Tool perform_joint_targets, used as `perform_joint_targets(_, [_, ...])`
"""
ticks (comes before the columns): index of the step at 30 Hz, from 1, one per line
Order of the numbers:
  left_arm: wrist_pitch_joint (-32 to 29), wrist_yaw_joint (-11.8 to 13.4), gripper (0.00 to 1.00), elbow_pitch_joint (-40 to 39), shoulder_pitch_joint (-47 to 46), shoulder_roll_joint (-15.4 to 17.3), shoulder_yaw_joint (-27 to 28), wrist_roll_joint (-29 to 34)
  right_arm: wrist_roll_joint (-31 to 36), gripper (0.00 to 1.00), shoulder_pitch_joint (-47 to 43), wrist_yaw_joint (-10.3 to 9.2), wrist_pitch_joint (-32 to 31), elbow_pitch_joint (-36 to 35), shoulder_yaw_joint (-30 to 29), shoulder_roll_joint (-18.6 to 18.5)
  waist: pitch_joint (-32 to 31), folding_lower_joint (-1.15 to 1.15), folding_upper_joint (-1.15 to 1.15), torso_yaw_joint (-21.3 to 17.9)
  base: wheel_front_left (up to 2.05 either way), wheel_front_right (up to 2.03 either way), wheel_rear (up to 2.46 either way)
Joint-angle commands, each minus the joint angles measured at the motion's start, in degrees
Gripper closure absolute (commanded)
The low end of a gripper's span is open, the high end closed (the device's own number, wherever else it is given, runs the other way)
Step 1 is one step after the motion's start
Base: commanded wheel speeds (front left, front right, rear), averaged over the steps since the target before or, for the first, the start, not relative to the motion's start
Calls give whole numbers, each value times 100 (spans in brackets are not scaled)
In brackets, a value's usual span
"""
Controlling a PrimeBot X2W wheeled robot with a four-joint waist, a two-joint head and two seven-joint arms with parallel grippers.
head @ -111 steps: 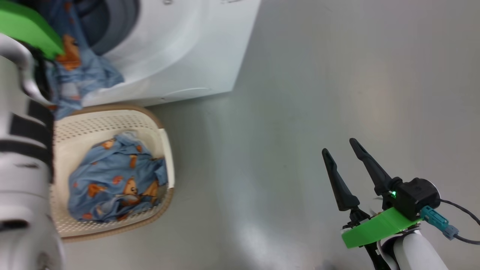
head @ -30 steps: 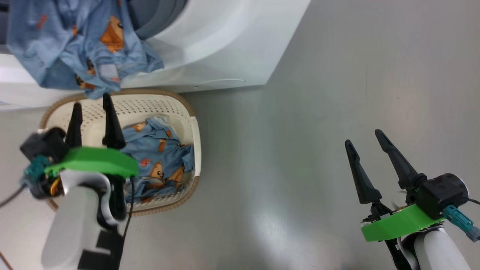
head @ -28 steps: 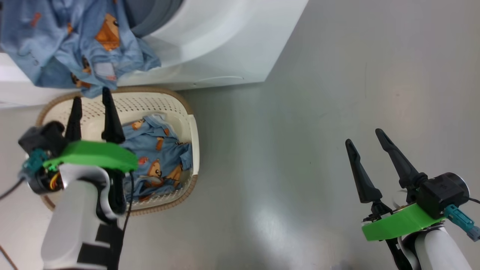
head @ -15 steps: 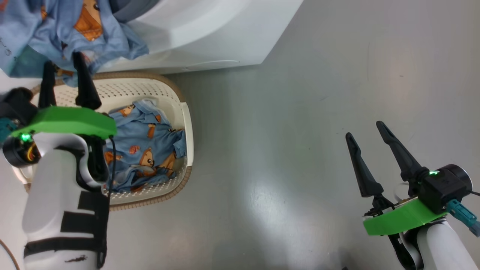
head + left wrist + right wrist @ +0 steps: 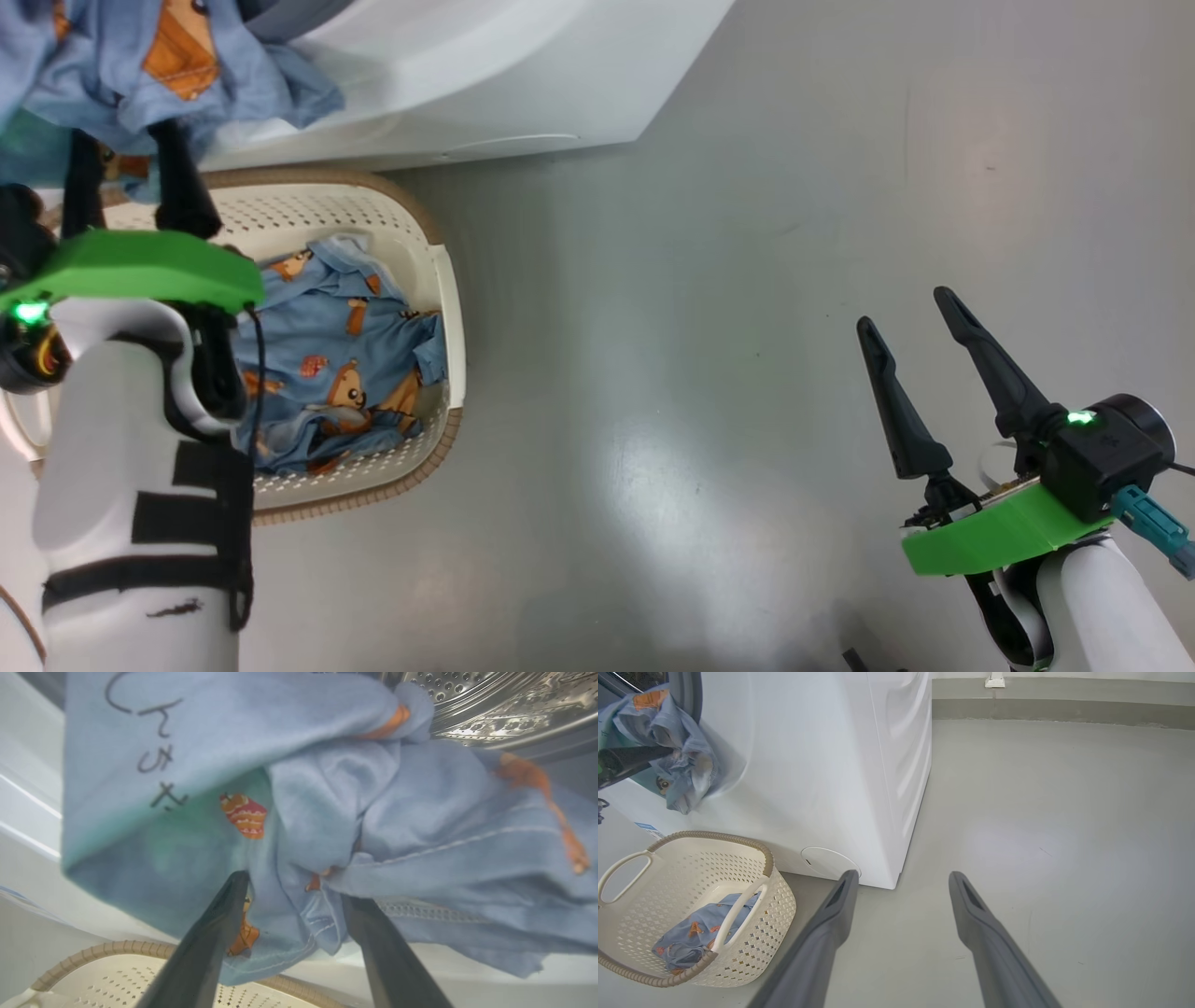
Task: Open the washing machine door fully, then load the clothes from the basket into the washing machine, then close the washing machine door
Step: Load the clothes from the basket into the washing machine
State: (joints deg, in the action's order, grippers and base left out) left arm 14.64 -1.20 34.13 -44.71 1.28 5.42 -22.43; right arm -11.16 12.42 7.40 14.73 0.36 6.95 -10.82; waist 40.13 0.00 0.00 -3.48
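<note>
Clothes (image 5: 327, 788), pale blue with orange bears, hang crumpled between parted fingers (image 5: 205, 942) of the left end effector (image 5: 294, 886).

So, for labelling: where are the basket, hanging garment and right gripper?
basket (image 5: 710, 834), right wrist view, brown woven rim.
hanging garment (image 5: 327, 788), left wrist view, folded blue fabric.
right gripper (image 5: 902, 307), head view, midway between fingertips.
</note>
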Motion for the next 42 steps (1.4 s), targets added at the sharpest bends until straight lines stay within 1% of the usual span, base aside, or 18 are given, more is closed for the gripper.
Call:
perform_joint_targets(1, [35, 4, 0, -82, -35, 164, 171, 42, -56, 0, -57, 9, 27, -141, 143, -39, 37, 0, 0, -37, 0, 0, 0])
perform_joint_targets(11, [36, -23, 0, 20, -420, 161, 480, 246, -74, 0, -89, 9, 27, -157, 104, -45, 130, 0, 0, -93, 0, 0, 0])
perform_joint_targets(12, [36, -28, 7, 12, -444, 161, 489, 267, -77, 0, -87, 9, 27, -154, 102, -45, 131, 0, 0, -92, 0, 0, 0])
perform_joint_targets(13, [36, -30, 36, -1, -460, 161, 500, 278, -82, 0, -87, 9, 27, -148, 102, -44, 127, 0, 0, -88, 0, 0, 0])
perform_joint_targets(14, [36, -24, 58, -13, -465, 161, 503, 301, -87, 0, -86, 9, 27, -139, 101, -40, 119, 0, 0, -84, 0, 0, 0])
perform_joint_targets(16, [36, -13, 77, -32, -449, 161, 502, 325, -98, 0, -76, 9, 27, -122, 108, -26, 95, 0, 0, -74, 0, 0, 0])
perform_joint_targets(17, [36, -10, 97, -54, -413, 161, 495, 317, -105, 0, -69, 9, 27, -116, 112, -17, 75, 0, 0, -66, 0, 0, 0])
perform_joint_targets(18, [36, -3, 100, -71, -367, 161, 487, 290, -109, 0, -67, 9, 27, -111, 117, -8, 52, 0, 0, -56, 0, 0, 0])
perform_joint_targets(26, [36, 60, 100, -124, 3, 160, 352, 115, -157, 0, -77, 9, 27, -61, 134, 52, -120, 0, 0, 59, 0, 0, 0])
perform_joint_targets(33, [12, 172, 100, -377, 388, 160, 50, -184, -188, 0, -116, 9, 27, 5, 169, 124, -293, 0, 0, 140, 0, 0, 0])
perform_joint_targets(37, [-197, 269, 100, -803, 472, 166, -78, -165, -204, 0, -131, 9, 27, 45, 203, 165, -394, 0, 0, 121, 0, 0, 0])
perform_joint_targets(38, [-197, 269, 100, -803, 472, 166, -78, -165, -204, 0, -131, 9, 27, 45, 203, 165, -394, 0, 0, 121, 0, 0, 0])
perform_joint_targets(42, [-456, 443, 100, -1309, 469, 270, -87, -95, -240, 0, -143, 9, 27, 77, 259, 216, -468, 0, 0, 29, 0, 0, 0])
